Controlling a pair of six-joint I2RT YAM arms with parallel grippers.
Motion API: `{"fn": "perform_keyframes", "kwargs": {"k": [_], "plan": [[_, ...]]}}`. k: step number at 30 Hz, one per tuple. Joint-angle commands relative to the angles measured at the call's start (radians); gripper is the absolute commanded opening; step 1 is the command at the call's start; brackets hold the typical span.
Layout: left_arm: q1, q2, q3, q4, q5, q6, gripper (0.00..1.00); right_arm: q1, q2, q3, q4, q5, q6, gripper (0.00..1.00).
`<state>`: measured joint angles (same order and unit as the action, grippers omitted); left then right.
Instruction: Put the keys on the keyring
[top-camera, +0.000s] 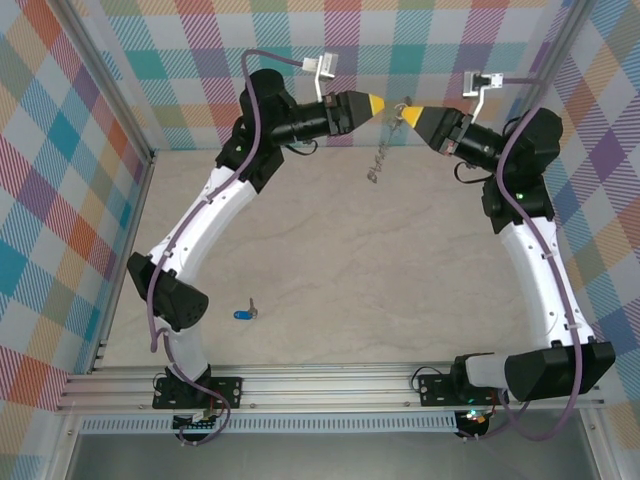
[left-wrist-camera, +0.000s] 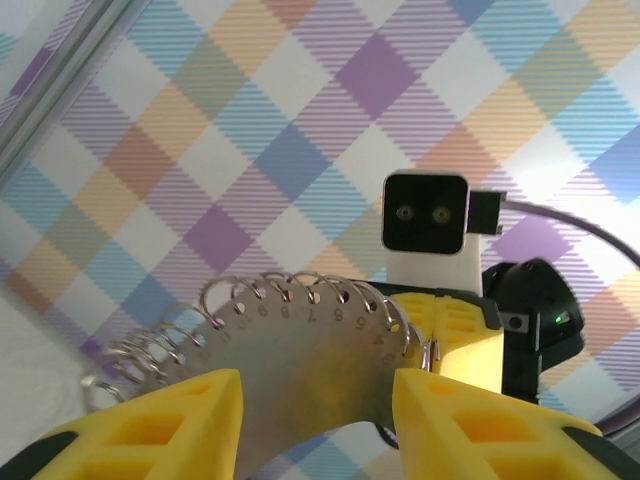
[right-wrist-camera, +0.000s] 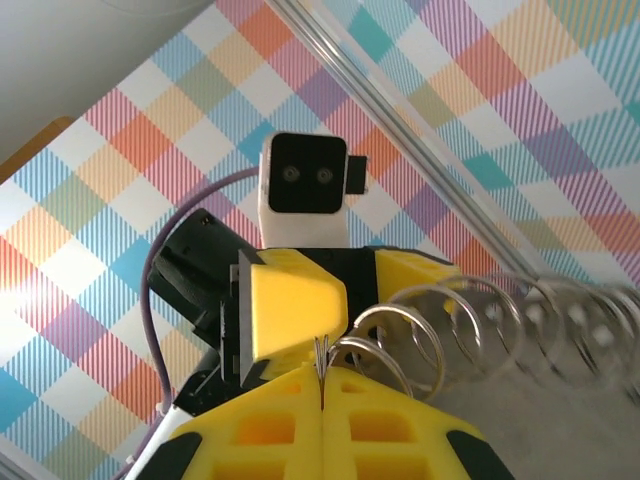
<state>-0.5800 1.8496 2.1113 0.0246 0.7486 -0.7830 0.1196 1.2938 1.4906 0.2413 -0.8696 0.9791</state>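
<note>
Up at the far side, the right end effector is pressed together on the keyring, which dangles above the tabletop. Facing it, the left end effector stands spread, seemingly just clear of the ring. Well apart from both, the blue-headed key lies on the tabletop, near its front left.

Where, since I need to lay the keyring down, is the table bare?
Bare: the middle and right of the table, between the arms. The key lies front-left, by the left arm's base. Crowded: the back, where left gripper and right gripper meet at the keyring.
</note>
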Motion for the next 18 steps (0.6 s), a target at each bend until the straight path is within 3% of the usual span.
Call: {"fn": "perform_keyframes", "kwargs": {"k": [1,9,18], "plan": [[-0.006,-0.033,-0.019,0.189,-0.026,-0.121,0.38,0.006,-0.021,0.039,0.116,0.038,0.014,0.0],[-0.062,-0.003,0.008,0.257,-0.043,-0.182,0.29,0.013,-0.004,0.035,0.195,0.095,0.068,0.0],[-0.083,0.025,0.032,0.287,-0.056,-0.212,0.27,0.027,0.003,0.03,0.213,0.118,0.087,0.0]]}}
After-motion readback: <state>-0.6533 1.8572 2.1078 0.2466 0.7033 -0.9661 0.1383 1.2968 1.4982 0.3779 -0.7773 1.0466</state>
